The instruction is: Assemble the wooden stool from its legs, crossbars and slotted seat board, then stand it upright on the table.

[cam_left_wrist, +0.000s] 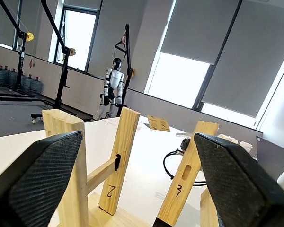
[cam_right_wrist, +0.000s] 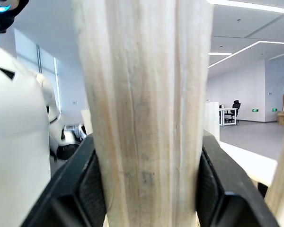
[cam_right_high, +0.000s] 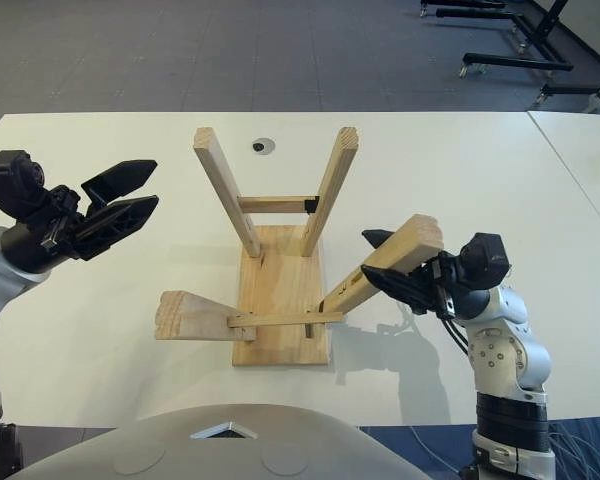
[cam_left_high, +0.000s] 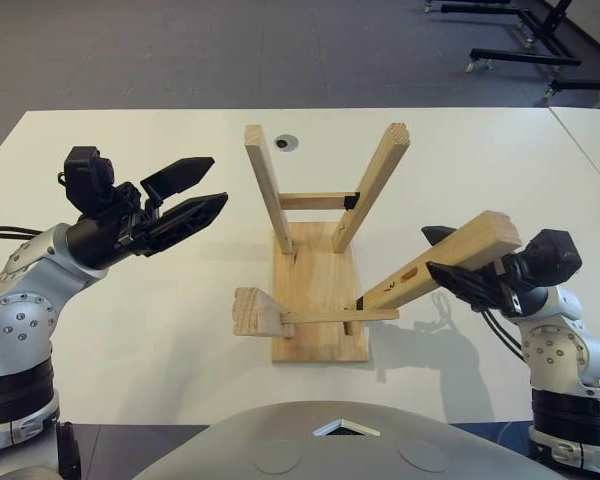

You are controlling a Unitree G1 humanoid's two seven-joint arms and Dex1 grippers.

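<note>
Right gripper point(cam_left_high: 435, 250) pinches the tilted leg point(cam_left_high: 480, 238) at four o'clock of the seat board point(cam_left_high: 315, 290) — flat mid-table, two upright legs point(cam_left_high: 270, 190) at its twelve. Left gripper point(cam_left_high: 215, 180) hovers at ten o'clock — fingers spread.

**Left claw open in the air, right claw clamped on a wooden leg**

The robot's left arm point(cam_left_high: 25, 300), silver-grey metal with a black wrist, bends up from the lower left, and its forearm points inward and forward. The black two-fingered left claw point(cam_left_high: 218, 180) is held in the air with its fingers spread wide and nothing between them. The left wrist view shows its textured black pads point(cam_left_wrist: 42, 175) well apart. The right arm point(cam_left_high: 560, 350), also silver-grey, rises at the lower right with its wrist turned inward. The black right claw point(cam_left_high: 428, 250) is closed around a pale, rectangular wooden leg point(cam_left_high: 480, 243) near its raised end. One finger sits on each side, and the fingers point(cam_right_wrist: 85, 189) press against the wood.
</note>
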